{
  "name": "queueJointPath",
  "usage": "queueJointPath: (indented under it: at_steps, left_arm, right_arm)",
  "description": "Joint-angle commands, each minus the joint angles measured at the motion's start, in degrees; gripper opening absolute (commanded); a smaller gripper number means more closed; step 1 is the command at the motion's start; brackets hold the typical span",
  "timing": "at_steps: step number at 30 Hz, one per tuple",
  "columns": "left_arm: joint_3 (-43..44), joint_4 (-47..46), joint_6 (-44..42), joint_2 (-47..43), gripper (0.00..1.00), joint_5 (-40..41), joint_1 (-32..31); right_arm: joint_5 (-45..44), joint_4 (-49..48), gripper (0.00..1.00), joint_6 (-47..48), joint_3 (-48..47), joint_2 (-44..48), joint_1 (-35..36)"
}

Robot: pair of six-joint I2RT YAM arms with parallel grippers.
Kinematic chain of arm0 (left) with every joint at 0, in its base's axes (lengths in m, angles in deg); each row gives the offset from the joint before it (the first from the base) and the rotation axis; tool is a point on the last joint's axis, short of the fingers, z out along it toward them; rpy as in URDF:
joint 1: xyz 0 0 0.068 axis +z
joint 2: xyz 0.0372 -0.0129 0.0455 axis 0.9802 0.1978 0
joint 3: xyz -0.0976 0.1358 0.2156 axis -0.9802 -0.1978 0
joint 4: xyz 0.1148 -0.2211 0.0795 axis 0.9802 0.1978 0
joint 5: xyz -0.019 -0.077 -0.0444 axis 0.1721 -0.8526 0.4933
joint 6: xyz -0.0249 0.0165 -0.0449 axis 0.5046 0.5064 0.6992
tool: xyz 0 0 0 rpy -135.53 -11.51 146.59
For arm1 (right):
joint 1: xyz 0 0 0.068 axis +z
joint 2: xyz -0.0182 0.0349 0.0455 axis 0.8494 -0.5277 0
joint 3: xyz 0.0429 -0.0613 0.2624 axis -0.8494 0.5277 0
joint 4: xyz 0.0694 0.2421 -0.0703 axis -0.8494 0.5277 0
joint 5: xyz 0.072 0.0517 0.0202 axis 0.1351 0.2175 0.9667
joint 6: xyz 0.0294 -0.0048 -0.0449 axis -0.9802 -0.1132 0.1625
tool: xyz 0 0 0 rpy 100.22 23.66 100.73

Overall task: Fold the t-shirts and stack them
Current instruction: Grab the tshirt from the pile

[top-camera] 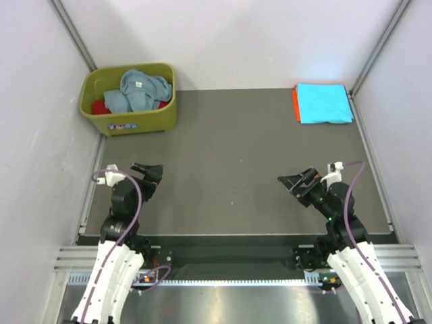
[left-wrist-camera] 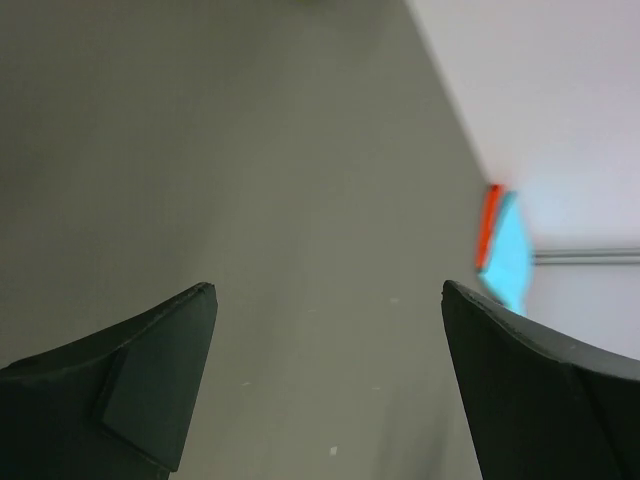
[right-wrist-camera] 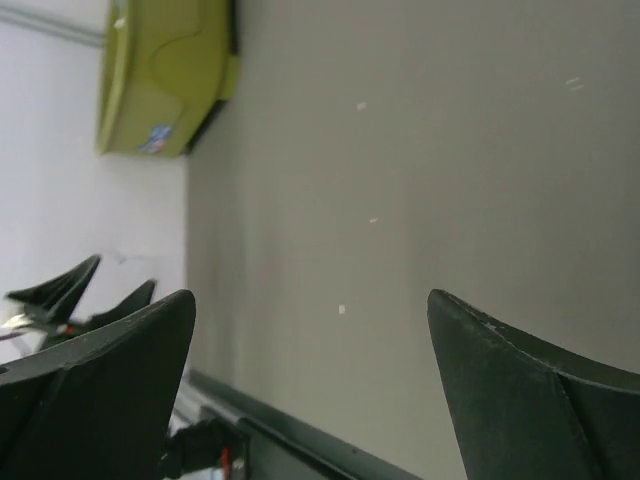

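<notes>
Nearest, the black left end effector (top-camera: 147,172) and right end effector (top-camera: 297,181) hang released and empty above the grey desk (top-camera: 229,148), with the crumpled grey-blue t-shirt (top-camera: 138,89) in the olive-green plastic bin (top-camera: 135,121) at far left, straight beyond the left one, the nearer.

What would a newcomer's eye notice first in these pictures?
The bright cyan tee, folded on an orange tee at the far right corner. Then the green bin at far left, holding a crumpled grey-blue tee over a red tee. The left gripper and right gripper hover open, empty, near side.
</notes>
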Motion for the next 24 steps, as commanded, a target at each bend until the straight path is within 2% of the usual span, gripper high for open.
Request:
queueJointPath:
  at_steps: [1,7,10,15,16,24]
  left_arm:
    - [10.0,4.39,-8.1,11.11,0.98,5.32,0.33]
    - [25.91,5.89,-14.01,28.63,0.98,14.1,0.41]
    - [33.48,5.97,-15.32,37.51,0.99,15.79,0.68]
    - [45.61,-3.66,-32.33,51.48,0.98,13.25,2.08]
    - [50.24,-4.12,-34.55,55.85,0.99,12.63,2.61]
    - [73.37,-5.27,-45.11,78.29,0.95,7.89,8.31]
  right_arm:
    - [-10.0,15.19,1.0,6.96,-7.89,-2.34,-0.29]
    - [-13.26,24.17,1.0,18.65,-17.74,-4.54,-0.47]
    - [-15.02,28.04,1.0,20.59,-21.17,-4.46,-0.38]
    - [-15.11,30.94,1.0,21.31,-23.46,-3.05,-0.38]
    - [-15.03,31.55,1.0,21.22,-23.46,-2.53,-0.38]
    - [-20.82,33.76,1.0,22.45,-25.92,-2.78,-0.38]
